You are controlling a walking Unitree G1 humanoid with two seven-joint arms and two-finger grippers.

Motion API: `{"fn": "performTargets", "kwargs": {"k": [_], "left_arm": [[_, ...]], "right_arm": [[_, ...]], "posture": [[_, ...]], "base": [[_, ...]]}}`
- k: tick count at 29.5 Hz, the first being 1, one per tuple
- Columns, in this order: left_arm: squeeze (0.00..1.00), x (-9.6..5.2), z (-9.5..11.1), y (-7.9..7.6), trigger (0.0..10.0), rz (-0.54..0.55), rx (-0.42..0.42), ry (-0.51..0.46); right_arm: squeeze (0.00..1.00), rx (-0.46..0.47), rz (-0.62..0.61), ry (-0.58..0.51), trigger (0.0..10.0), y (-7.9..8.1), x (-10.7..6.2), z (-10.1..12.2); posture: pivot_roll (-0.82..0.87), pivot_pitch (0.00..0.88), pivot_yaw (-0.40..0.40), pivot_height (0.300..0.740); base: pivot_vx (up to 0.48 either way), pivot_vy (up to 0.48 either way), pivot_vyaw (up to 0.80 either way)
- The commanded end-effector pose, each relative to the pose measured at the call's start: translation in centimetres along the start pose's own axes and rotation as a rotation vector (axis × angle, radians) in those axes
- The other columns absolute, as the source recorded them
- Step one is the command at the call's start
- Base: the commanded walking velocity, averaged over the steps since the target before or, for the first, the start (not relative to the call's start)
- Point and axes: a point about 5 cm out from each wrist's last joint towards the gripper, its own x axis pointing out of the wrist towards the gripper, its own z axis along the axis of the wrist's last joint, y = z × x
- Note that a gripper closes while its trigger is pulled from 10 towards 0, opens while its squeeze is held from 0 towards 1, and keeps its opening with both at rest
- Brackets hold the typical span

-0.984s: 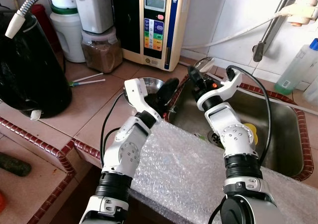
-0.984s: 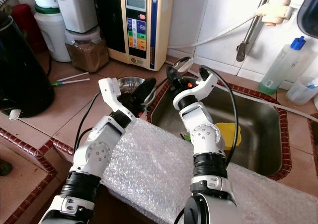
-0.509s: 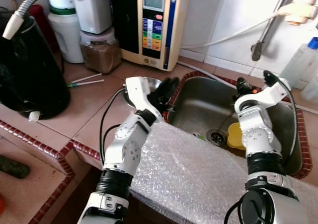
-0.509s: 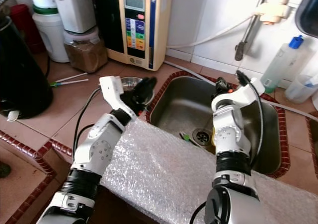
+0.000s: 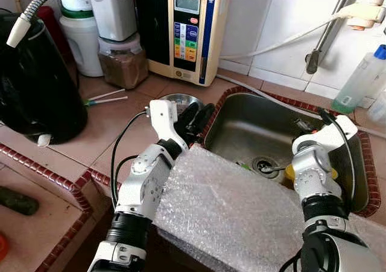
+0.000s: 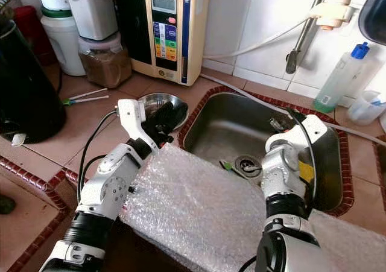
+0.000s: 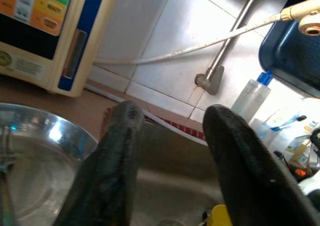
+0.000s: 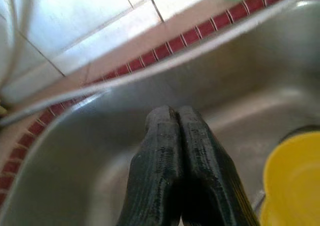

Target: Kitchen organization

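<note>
My left gripper (image 5: 199,110) hovers open and empty at the sink's left rim, just above a shiny steel bowl (image 5: 175,100) on the tiled counter. That bowl lies to the left of the fingers in the left wrist view (image 7: 35,151). My right arm (image 5: 313,163) reaches down into the steel sink (image 5: 241,124). Its gripper (image 8: 177,118) is shut with nothing between the fingers and points at the sink's far wall. A yellow cup (image 6: 306,170) sits in the sink right beside that arm. A metal utensil (image 5: 272,168) lies by the drain.
A sheet of bubble wrap (image 5: 229,205) covers the counter's front edge under both arms. At the back stand a water ioniser (image 5: 190,28), a jar of brown powder (image 5: 123,61) and a black kettle (image 5: 33,85). A tap pipe (image 5: 329,31) and a plastic bottle (image 5: 362,79) are behind the sink.
My right arm has swung from the sink's back left rim to its right side and sunk lower. The shiny spoon earlier at its fingers is gone from them. The left gripper barely moved.
</note>
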Motion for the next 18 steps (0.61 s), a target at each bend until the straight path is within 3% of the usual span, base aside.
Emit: {"fn": "performTargets", "kwargs": {"k": [1,6,18], "left_arm": [[1.0,-0.1,0.1,-0.1,10.0,0.003,0.015,0.003],[1.0,-0.4,0.2,0.3,10.0,0.023,0.026,0.005],[1.0,-0.3,0.3,0.6,10.0,0.068,0.047,-0.005]], "right_arm": [[0.0,-0.019,-0.023,-0.005,0.0,-0.4,0.1,0.1],[0.0,-0.107,-0.094,0.048,0.0,-1.6,0.3,-0.4],[0.0,-0.167,-0.141,0.062,0.0,-2.7,0.5,-0.3]], "posture": [[0.02,0.0,-0.027,0.74],[0.02,0.0,-0.026,0.74],[0.02,0.0,-0.05,0.74]], "base": [[0.0,0.0,0.0],[0.0,0.0,0.0],[0.0,0.0,0.0]]}}
